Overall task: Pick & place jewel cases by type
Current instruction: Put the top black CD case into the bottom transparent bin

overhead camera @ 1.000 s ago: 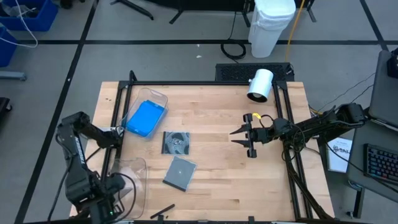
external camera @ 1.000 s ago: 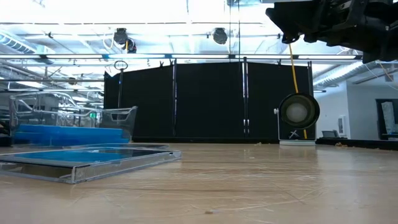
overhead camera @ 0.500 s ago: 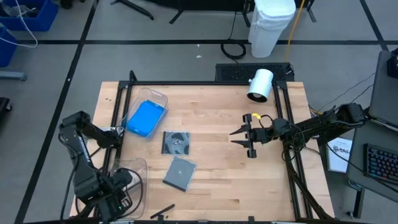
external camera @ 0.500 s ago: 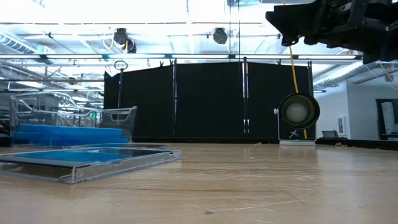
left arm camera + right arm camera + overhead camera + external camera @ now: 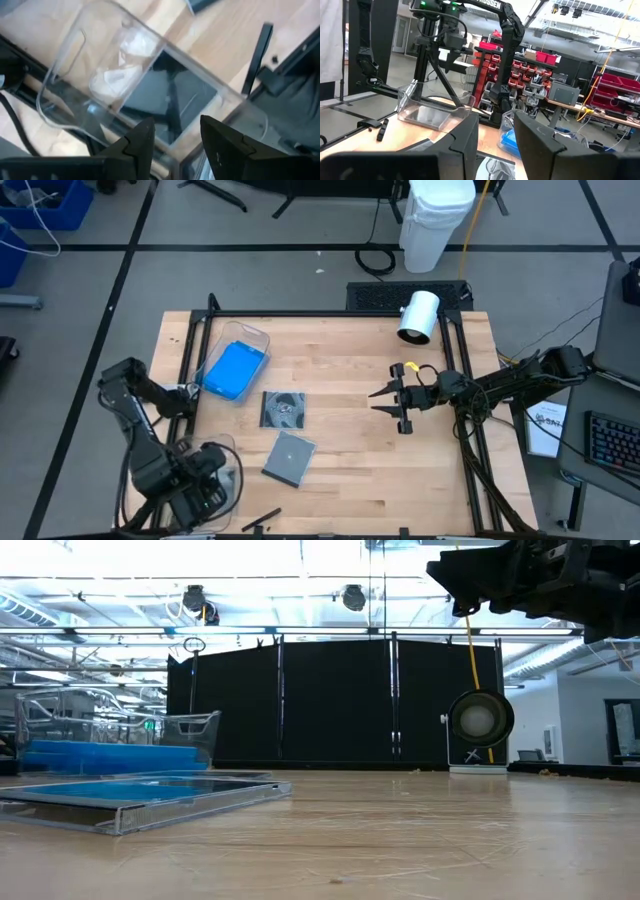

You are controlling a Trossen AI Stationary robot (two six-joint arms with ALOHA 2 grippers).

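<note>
Clear plastic is filling my left wrist view: the near bin (image 5: 150,95) is sitting right under my left hand (image 5: 175,137), whose fingers are standing apart with nothing between them. A dark, flat jewel case (image 5: 172,102) is lying on the bin's floor below the gap. From above, that left hand (image 5: 205,485) is hanging over the near bin (image 5: 215,448) at the bench's (image 5: 350,480) front left corner.

My right hand (image 5: 395,402) is waiting above the bench's right half, fingers parted and empty.

Two cases are lying loose on the wood: the one showing a disc (image 5: 284,410) and the grey one (image 5: 289,458) just in front of it, apart from each other. The blue cases (image 5: 233,370) are resting in the far bin (image 5: 255,335).

What I am worrying about from here:
- As I am lifting out, a finger could be catching the near bin's thin wall and dragging or tipping the whole bin, since it looks light and it is sitting at the bench edge.
- The grey case is lying flat on the wood, so I judge the fingers could be skidding over its edge and pushing it rather than gripping it.
- That case is near the disc case, so a sloppy approach could be nudging both.
- Mistaking the disc case's type would be putting it in the wrong bin.
</note>
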